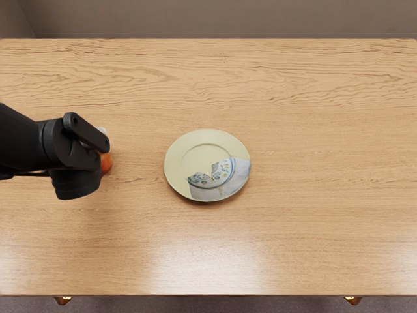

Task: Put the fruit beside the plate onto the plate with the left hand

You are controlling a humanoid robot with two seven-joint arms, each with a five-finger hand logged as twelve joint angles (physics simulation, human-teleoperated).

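1. The left hand (77, 160) comes in from the left edge, low over the table (293, 85).
2. The orange fruit (107, 163) peeks out at the hand's right side, mostly hidden behind it.
3. Whether the hand grips the fruit cannot be told.
4. The fruit lies left of the plate (195, 147), apart from it.

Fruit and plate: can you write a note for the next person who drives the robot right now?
Left hand: on the orange fruit, hiding most of it; whether it grips cannot be told.
Right hand: not in view.
Fruit: off the plate, at its left.
Plate: bears no fruit.
Done: hand is at the fruit.
Left: grasp, lift, set it on the plate.
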